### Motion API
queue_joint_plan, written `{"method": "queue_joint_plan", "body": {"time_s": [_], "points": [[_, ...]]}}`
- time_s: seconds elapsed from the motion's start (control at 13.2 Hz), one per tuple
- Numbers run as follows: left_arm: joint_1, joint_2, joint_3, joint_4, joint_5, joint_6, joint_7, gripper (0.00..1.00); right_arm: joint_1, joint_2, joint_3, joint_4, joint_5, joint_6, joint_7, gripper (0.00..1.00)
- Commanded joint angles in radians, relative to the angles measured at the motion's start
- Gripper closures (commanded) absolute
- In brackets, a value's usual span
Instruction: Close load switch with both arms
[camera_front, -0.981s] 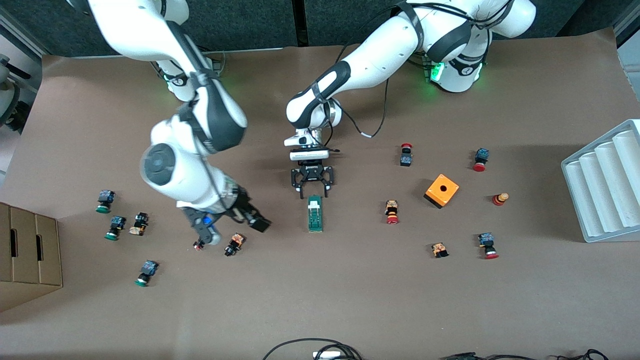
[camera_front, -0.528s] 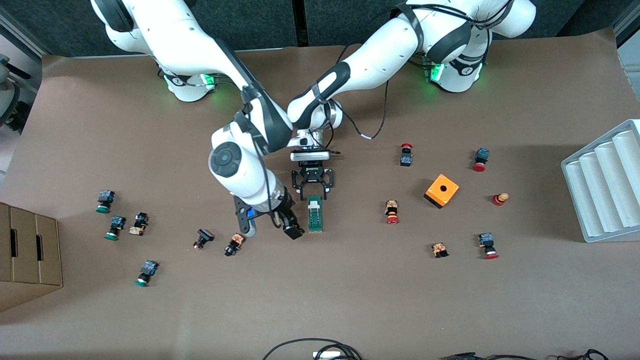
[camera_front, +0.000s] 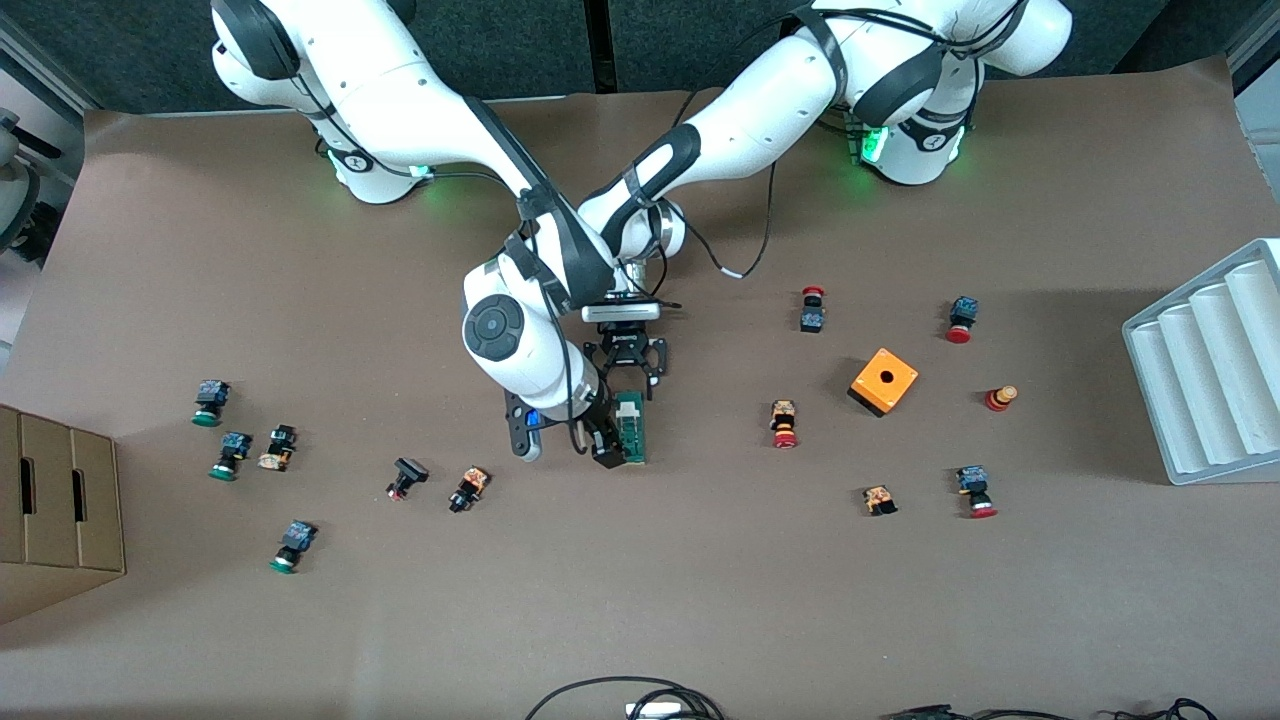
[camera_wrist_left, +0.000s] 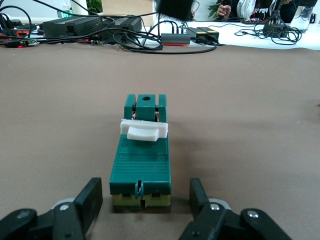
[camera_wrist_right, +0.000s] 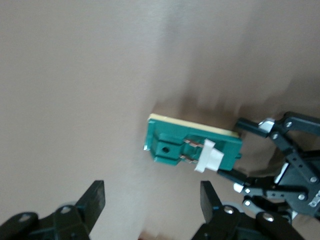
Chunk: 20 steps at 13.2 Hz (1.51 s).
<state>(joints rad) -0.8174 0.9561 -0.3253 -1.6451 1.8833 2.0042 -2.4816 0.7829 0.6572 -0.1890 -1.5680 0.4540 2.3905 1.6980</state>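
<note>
Near the middle of the surface I see the load switch (camera_front: 630, 427) lying flat; my right gripper (camera_front: 603, 447), fingers apart, hangs at its nearer end, and my left gripper (camera_front: 628, 381) is open at its farther end.

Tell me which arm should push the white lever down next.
Right, probably. The right gripper is open and free beside the switch, facing its lever. The left gripper is still open at the switch's end, not gripping it.
</note>
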Motion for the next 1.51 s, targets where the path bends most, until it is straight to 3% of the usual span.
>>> {"method": "queue_joint_plan", "body": {"time_s": [0.0,0.23,1.43], "points": [[-0.005,0.012,0.009,-0.002,0.017,-0.008,-0.030,0.23,0.029,-0.005,-0.010,-0.050,0.031,0.038,0.005,0.17],[-0.005,0.012,0.009,-0.002,0.017,-0.008,-0.030,0.23,0.032,0.001,0.013,-0.078,0.032,0.082,0.011,0.25],[-0.005,0.004,0.008,-0.009,0.017,-0.012,-0.031,0.23,0.067,0.041,0.026,-0.139,0.025,0.229,0.034,0.29]]}}
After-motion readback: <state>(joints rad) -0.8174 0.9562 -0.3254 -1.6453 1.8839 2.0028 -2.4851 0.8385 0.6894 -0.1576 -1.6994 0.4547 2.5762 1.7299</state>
